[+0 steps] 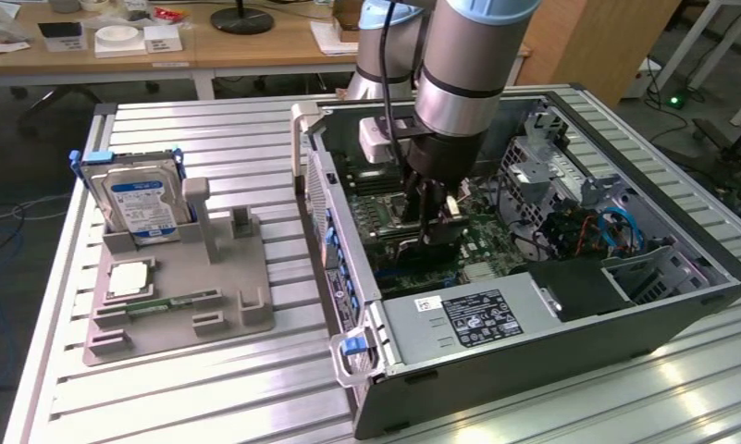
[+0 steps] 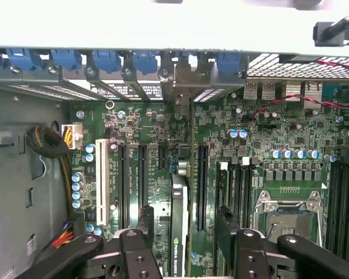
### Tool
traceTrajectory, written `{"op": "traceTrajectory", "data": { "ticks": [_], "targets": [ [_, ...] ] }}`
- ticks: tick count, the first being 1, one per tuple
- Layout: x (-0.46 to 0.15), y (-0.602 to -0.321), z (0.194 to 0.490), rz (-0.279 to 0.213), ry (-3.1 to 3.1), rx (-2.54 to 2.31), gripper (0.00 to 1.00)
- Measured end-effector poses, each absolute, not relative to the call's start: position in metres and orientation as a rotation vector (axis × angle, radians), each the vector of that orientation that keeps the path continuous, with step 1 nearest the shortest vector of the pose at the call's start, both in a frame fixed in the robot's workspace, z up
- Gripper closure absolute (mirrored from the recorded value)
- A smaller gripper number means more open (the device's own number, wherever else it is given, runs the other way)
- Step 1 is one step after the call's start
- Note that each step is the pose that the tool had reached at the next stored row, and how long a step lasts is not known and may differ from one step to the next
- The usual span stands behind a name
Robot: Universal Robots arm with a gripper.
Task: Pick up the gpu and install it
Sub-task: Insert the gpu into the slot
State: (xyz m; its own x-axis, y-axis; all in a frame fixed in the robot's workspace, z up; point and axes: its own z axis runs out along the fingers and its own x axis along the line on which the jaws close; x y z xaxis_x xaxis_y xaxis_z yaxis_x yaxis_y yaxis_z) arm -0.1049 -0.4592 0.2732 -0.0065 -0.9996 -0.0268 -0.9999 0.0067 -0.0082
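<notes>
We see the gpu standing on edge between the half-open gripper fingers, apparently not clamped, its long axis parallel to the motherboard slots

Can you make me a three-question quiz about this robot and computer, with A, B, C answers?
1. Where is the hard drive?
A) in the grey holder beside the computer case
B) inside the case
C) on the floor

2. What colour are the clips along the case wall?
A) red
B) blue
C) yellow

3. How is the gpu sitting?
A) flat on a shelf
B) on edge over the motherboard, between the end effector's fingers
C) leaning on the hard drive

Answers:
1 A, it stands upright in the holder.
2 B, they look blue.
3 B, its thin edge faces the wrist camera.
</notes>
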Motion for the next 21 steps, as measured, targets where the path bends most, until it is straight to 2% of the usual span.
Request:
{"op": "traceTrajectory", "data": {
  "ticks": [5, 8, 9, 12, 14, 15, 16, 21],
  "targets": [
    [-0.1049, -0.4592, 0.2732, 0.02, 2.211, -2.197, 0.46],
    [-0.1049, -0.4592, 0.2732, 0.02, 2.211, -2.197, 0.64],
    [-0.1049, -0.4592, 0.2732, 0.02, 2.211, -2.197, 0.64],
    [-0.1049, -0.4592, 0.2732, 0.02, 2.211, -2.197, 0.82],
    [-0.1049, -0.4592, 0.2732, 0.02, 2.211, -2.197, 0.82],
    [-0.1049, -0.4592, 0.2732, 0.02, 2.211, -2.197, 0.88],
    [-0.1049, -0.4592, 0.2732, 0.02, 2.211, -2.197, 0.89],
    [-0.1049, -0.4592, 0.2732, 0.02, 2.211, -2.197, 0.89]
  ]
}}
